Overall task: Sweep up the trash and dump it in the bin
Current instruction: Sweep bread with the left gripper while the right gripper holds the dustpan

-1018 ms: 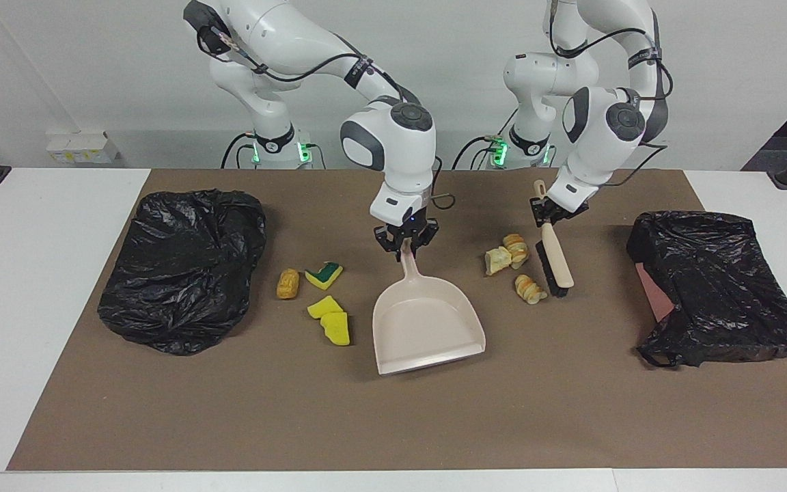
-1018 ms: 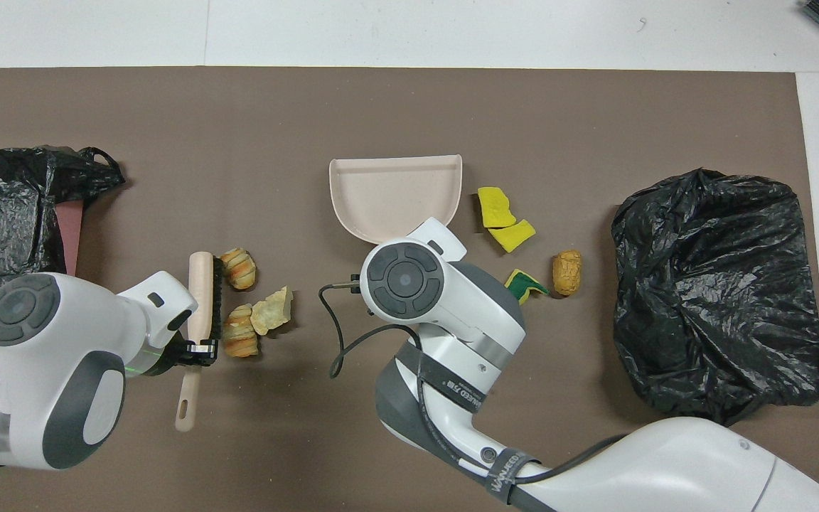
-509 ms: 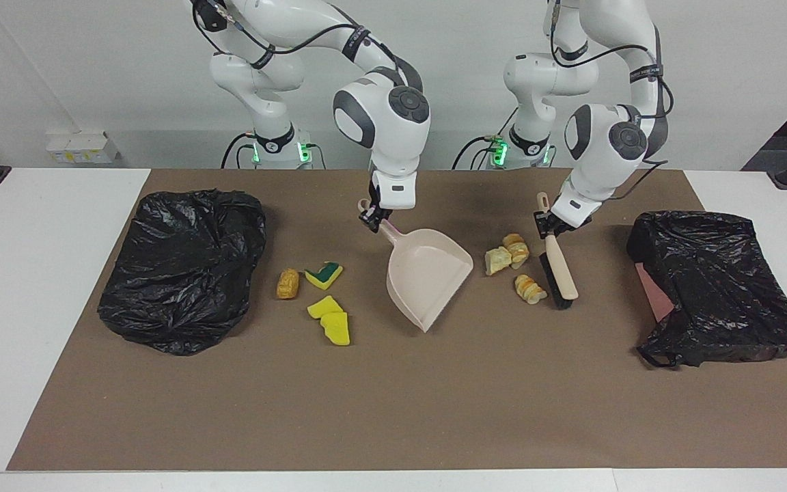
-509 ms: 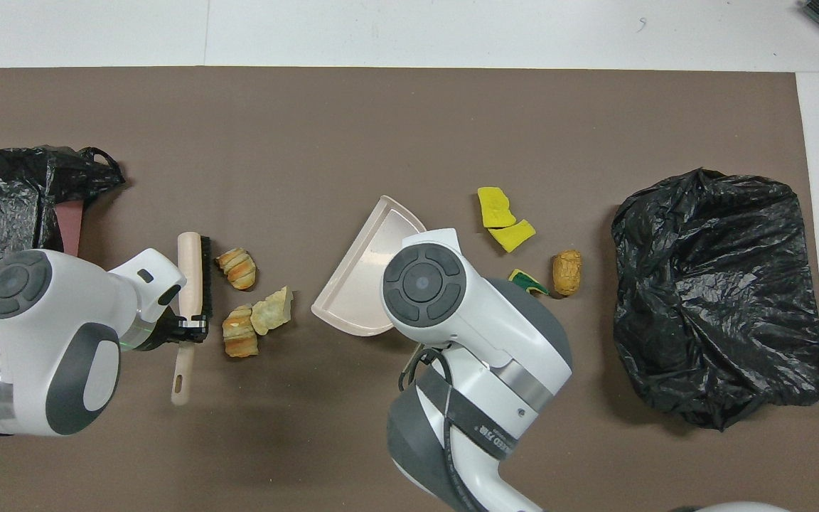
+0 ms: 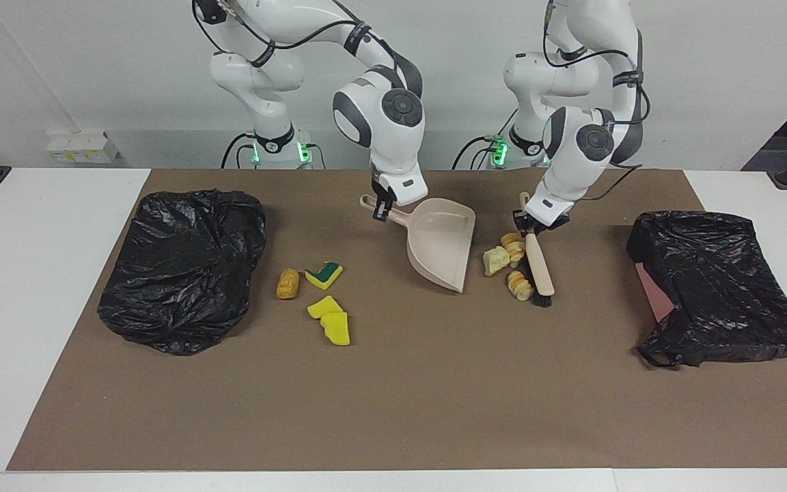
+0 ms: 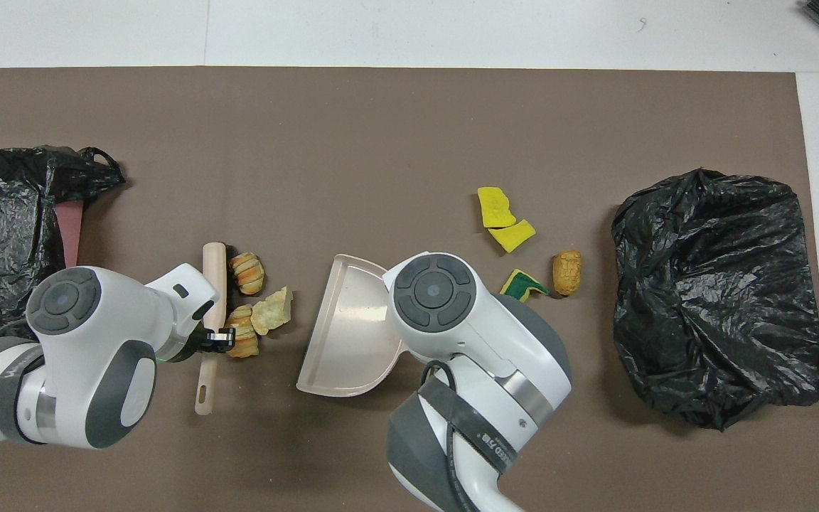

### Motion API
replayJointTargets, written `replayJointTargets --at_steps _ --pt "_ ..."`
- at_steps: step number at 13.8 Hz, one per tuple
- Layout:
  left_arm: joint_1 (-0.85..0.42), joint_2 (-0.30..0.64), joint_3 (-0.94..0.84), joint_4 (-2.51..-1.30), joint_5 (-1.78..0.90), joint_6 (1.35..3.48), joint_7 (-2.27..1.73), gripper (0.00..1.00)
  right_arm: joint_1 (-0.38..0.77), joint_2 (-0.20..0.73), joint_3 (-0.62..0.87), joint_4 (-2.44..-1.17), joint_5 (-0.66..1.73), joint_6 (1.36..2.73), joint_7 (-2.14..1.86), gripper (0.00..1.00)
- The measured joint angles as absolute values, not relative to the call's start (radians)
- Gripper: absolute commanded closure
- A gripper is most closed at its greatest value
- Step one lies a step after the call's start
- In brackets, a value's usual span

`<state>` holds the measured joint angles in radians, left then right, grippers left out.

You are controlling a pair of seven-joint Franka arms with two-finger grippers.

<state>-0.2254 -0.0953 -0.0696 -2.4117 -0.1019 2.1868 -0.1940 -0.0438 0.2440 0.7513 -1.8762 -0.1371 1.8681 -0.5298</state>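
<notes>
right gripper (image 5: 381, 209) clamped on beige dustpan (image 5: 441, 247) handle, pan tilted beside three bread chunks (image 5: 508, 263). left gripper (image 5: 527, 224) gripping brush (image 5: 538, 268) against them. sponge wedges (image 5: 329, 321) toward right arm's end.

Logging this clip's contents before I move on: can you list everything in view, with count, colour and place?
Bread-like chunks: four, tan and orange; three between brush and dustpan, one beside the sponge wedges.
Sponge wedges: three, yellow, one green-faced; toward the right arm's end.
Dustpan: one, beige; mid-mat, mouth toward the three chunks.
Brush: one, beige handle, black bristles; against the three chunks.
Bin bags: two, black; one at each end of the mat.
Mat: one, brown; on the white table.
Right gripper: shut on the dustpan's handle.
Left gripper: shut on the brush's handle.
</notes>
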Motion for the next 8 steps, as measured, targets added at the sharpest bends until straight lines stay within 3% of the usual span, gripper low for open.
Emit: replayJointTargets --at_steps 5,8 --pt "-0.303 -0.099 -0.073 -2.414 -0.122 2.166 -0.2 1.0 -0.046 0.214 0.75 -2.036 -0.139 2.093 -0.537 1.0" --pt "-0.356 -0.103 -0.075 -2.414 -0.201 2.163 -0.2 1.0 -0.046 0.19 0.75 -2.061 -0.139 2.106 -0.537 1.0"
